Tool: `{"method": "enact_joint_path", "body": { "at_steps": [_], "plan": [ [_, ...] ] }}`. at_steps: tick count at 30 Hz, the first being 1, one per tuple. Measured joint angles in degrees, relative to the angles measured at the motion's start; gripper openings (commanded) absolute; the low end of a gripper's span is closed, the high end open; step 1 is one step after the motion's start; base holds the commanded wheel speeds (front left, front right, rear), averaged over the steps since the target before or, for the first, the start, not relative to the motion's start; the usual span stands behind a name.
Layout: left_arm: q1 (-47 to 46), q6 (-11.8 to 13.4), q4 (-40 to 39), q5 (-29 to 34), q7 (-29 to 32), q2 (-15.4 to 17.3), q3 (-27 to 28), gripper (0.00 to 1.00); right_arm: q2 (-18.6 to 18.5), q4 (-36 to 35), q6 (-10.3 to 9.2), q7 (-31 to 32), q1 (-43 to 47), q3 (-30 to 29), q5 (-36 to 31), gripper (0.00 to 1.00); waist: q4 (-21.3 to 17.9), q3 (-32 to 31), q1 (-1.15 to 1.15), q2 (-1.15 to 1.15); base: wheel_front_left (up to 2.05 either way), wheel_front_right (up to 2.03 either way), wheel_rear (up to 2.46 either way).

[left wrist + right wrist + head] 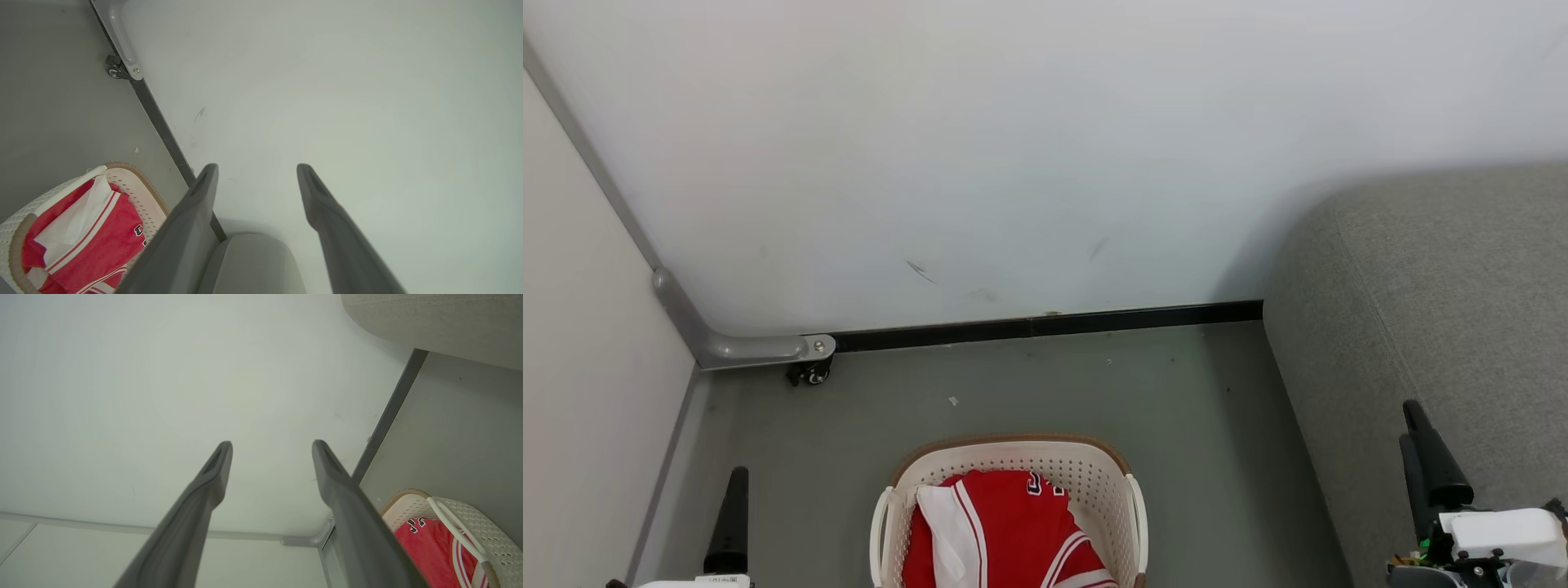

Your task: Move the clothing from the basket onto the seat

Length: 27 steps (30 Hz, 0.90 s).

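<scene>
Red clothing (1013, 527) was seen heaped inside the basket (1094, 482).
Bare floor (1192, 392) was left between the basket rim and the seat (1445, 310) on the right; the left gripper (255, 171) and right gripper (271, 447) were held wide-jawed, nothing gripped.

My left gripper (257, 168) carries two long, matte charcoal fingers (192, 228), each broad at the base and tapering to a rounded tip with a shallow recessed slot just below it. My right gripper (272, 444) wears a matching pair, in the same dark grey with the same slotted tips. In the head view that gripper looks near black above a white moulded housing (1503, 531), a speck of green light (1425, 543) and a black base plate (1462, 569). A white casing (715, 581) with print too small to read sits below my left gripper.
</scene>
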Motion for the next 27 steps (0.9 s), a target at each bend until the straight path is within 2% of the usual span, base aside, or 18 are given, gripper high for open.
{"method": "enact_joint_path", "body": {
  "at_steps": [3, 6, 14, 20, 27],
  "plan": [
    [-0.07, -0.01, -0.71, 0.97, -0.51, -0.11, 0.33, 1.00, 0.00, -0.65, 0.00, -0.11, 0.00, -0.35, -1.66, 1.00, 0.00, -0.37, 0.09, 0.00, 0.00, 0.00, 0.00],
    [-0.29, -0.01, -2.57, 5.02, -1.02, -0.24, 1.54, 1.00, 0.02, -2.14, 0.01, -0.91, -0.03, -0.53, -4.55, 1.00, 0.04, -1.12, 0.22, 0.00, 0.00, 0.00, 0.00],
    [-0.58, -0.01, -5.36, 12.90, -2.52, -0.35, 1.63, 1.00, 0.01, -4.34, 0.01, -2.35, 0.13, 0.76, -13.36, 1.00, 0.27, -2.37, 0.28, 0.00, 0.00, 0.00, 0.00],
    [-0.47, -0.01, -7.21, 20.47, -3.42, -0.42, 1.72, 1.00, 0.02, -6.68, 0.02, -3.39, 0.27, 1.94, -19.94, 1.00, 0.50, -2.89, 0.05, 0.00, 0.00, 0.00, 0.00],
    [0.20, 0.51, -9.58, 29.86, -4.52, -0.45, 1.48, 1.00, 0.02, -8.22, 0.03, -4.61, 0.41, 2.46, -27.50, 1.00, 0.56, -2.92, -0.31, 0.00, 0.00, 0.00, 0.00]
  ]
}}
